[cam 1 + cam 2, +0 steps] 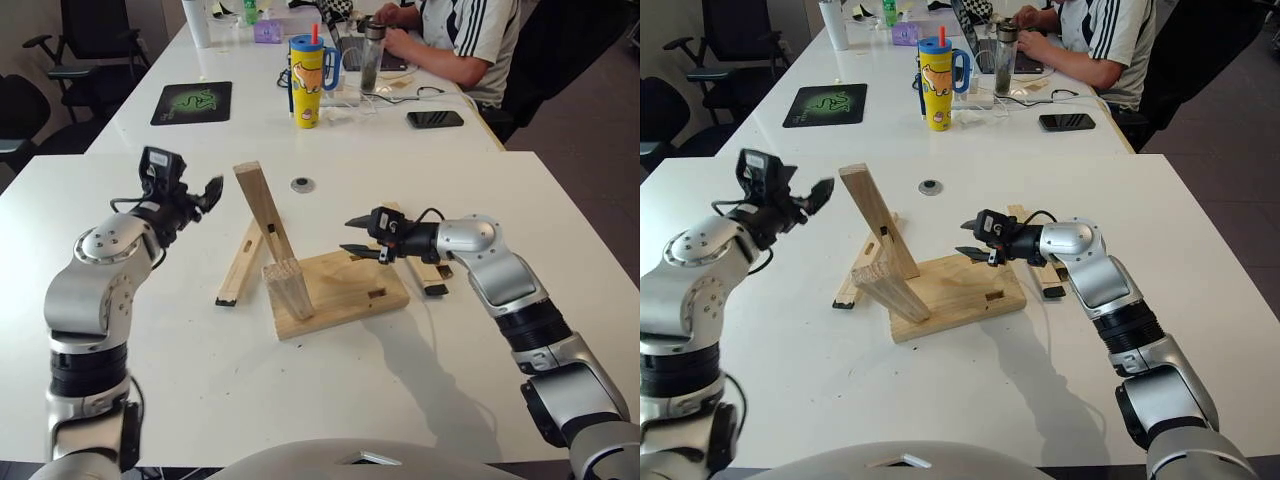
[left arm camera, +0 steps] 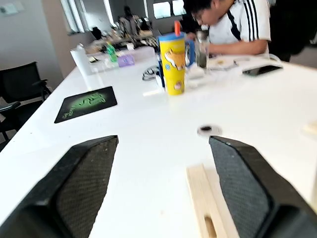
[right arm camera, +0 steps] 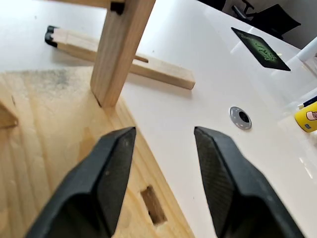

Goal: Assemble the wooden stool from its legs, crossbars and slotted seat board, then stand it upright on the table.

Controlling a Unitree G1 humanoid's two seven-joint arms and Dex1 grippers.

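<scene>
The slotted seat board (image 1: 345,290) lies flat in the middle of the table. One leg (image 1: 262,208) stands in it, leaning, and a second, shorter piece (image 1: 290,288) sticks up at its near left corner. Another leg (image 1: 238,265) lies on the table to the left of the board. More wooden pieces (image 1: 432,274) lie on the right, partly hidden under my right forearm. My right gripper (image 1: 357,237) is open just above the board's far right corner, near a slot (image 3: 153,206). My left gripper (image 1: 205,195) is open in the air left of the leaning leg, holding nothing.
A round metal grommet (image 1: 301,184) sits in the table behind the board. The far table holds a yellow cup (image 1: 308,80), a dark mouse mat (image 1: 192,102) and a phone (image 1: 434,119), with a person seated there. The near table surface is bare white.
</scene>
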